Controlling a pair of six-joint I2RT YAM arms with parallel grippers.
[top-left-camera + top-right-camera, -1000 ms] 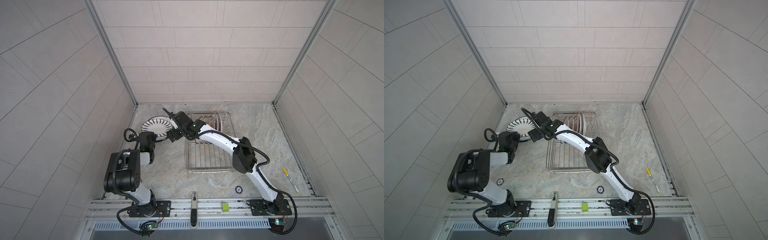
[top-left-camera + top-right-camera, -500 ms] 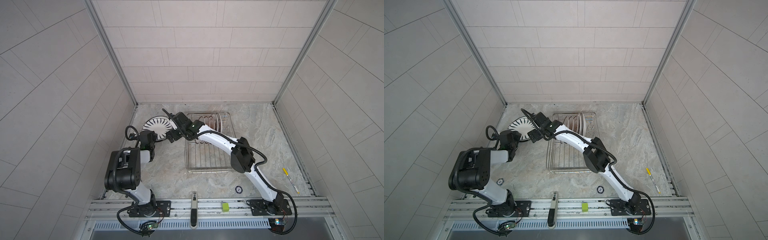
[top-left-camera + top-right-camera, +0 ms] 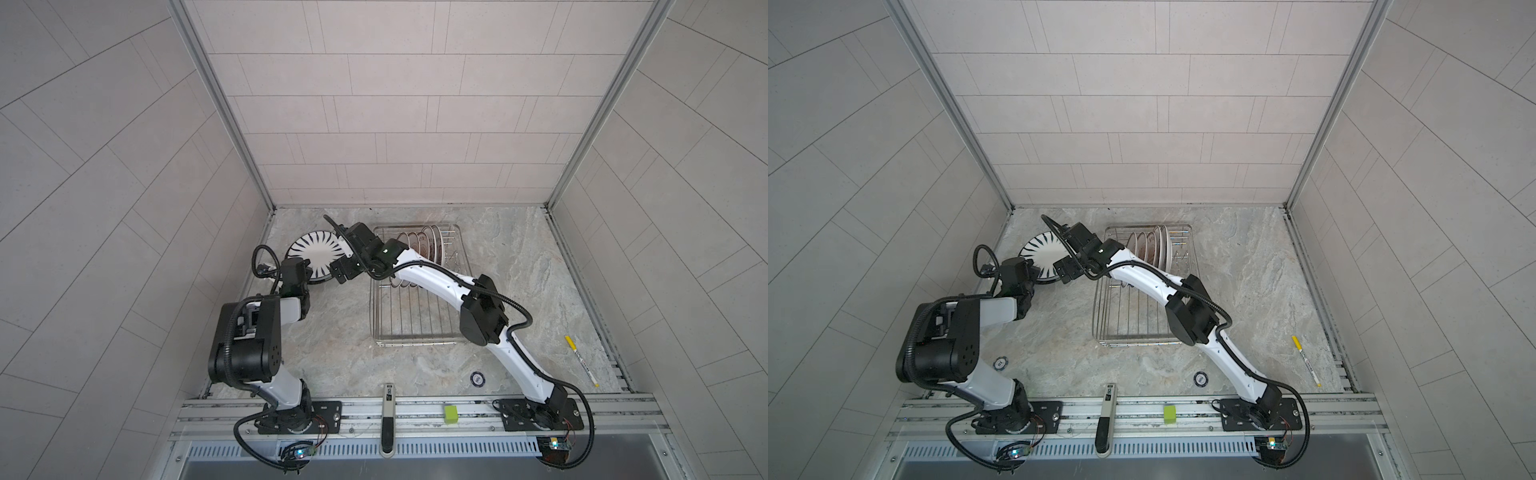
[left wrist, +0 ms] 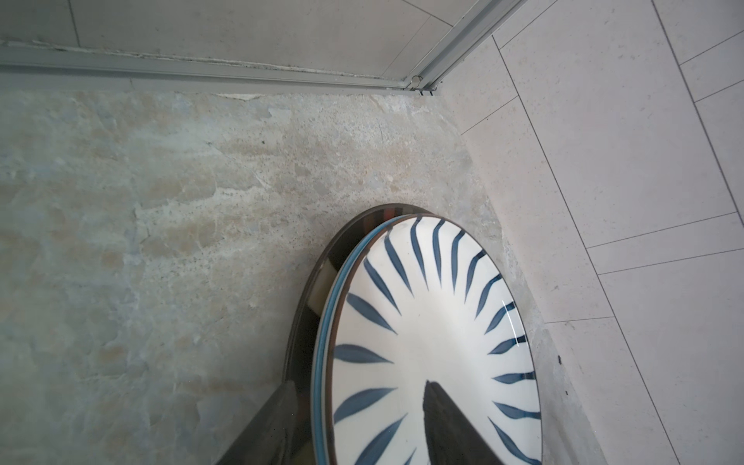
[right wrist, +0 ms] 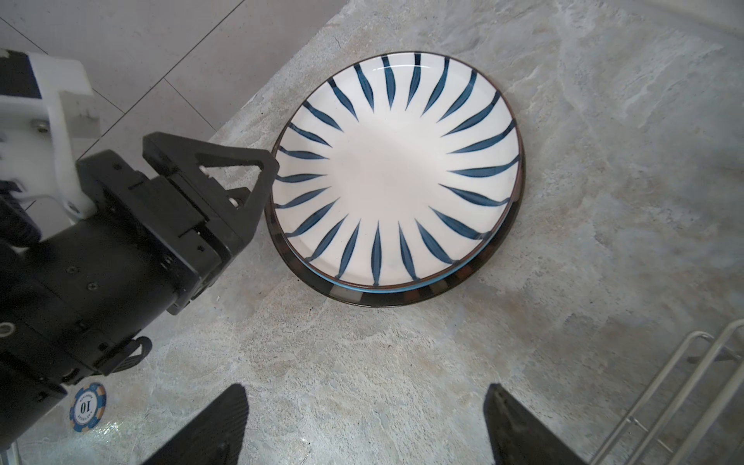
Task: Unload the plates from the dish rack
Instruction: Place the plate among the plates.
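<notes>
A white plate with dark blue radial stripes (image 5: 394,169) lies flat on a dark-rimmed plate (image 5: 402,300) at the table's back left, seen in both top views (image 3: 316,253) (image 3: 1042,251). My left gripper (image 4: 358,384) is open and straddles the near rim of this stack. One finger is over the striped plate (image 4: 426,322) and the other is outside the dark rim (image 4: 318,277). My right gripper (image 5: 366,402) is open over bare table between the stack and the dish rack (image 3: 415,332). Several more plates (image 3: 419,245) stand upright at the rack's far end.
The left wall and back corner stand close to the stacked plates. Poker chips lie on the table (image 3: 478,379) (image 3: 999,363) (image 5: 86,406). A yellow pen (image 3: 579,359) lies at the right. A green block (image 3: 451,413) and a black-and-white tool (image 3: 387,415) sit on the front rail.
My left gripper has opened at the striped plate's rim, and the plate now rests on the dark-rimmed one. The right arm has barely shifted.
</notes>
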